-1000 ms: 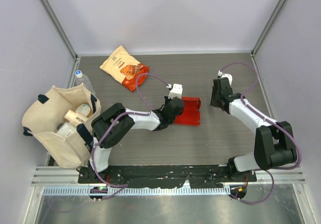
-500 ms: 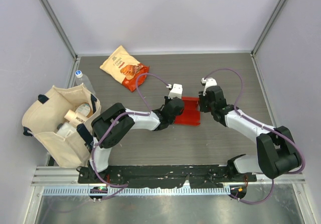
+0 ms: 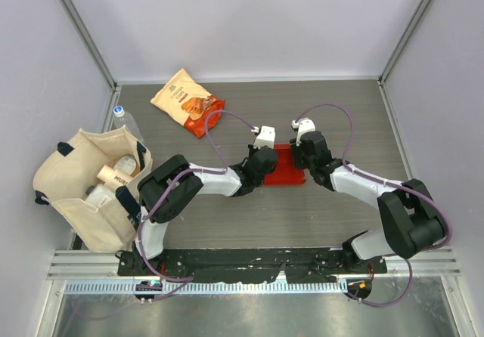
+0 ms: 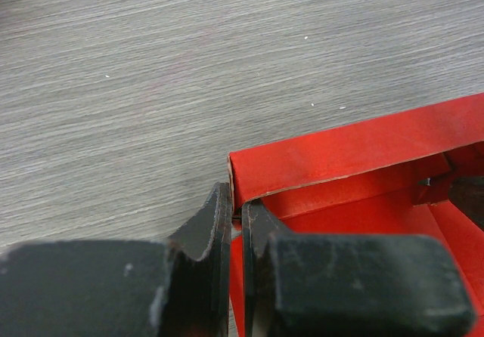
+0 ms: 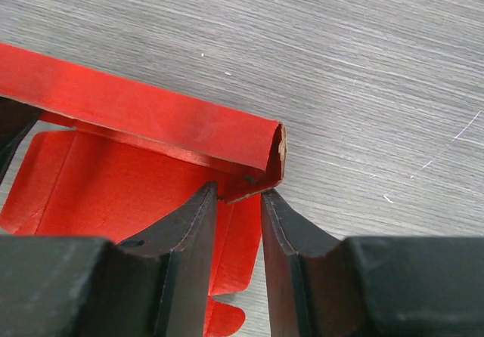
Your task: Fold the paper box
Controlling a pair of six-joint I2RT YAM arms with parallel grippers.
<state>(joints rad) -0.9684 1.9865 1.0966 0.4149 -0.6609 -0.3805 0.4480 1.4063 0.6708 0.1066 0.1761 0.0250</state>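
Clamping the paper box [image 3: 287, 172], left pincer [image 4: 236, 205] faces right pincer [image 5: 238, 193], apart astride its corner; tote bag [image 3: 68, 201] holds a canister [image 3: 113, 174].

paper box [image 3: 286, 171]: centre, between left hand [image 4: 237, 214] and right hand [image 5: 239, 195] | snack bag [image 3: 187, 101]: behind-left | tote [image 3: 79, 193]: far left

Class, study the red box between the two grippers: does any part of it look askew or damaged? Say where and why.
Yes: the paper box has its folded-over wall bulging into a rounded curl at the corner by the right gripper, its cut edge looking rough, not creased flat. The left gripper pinches the other end.
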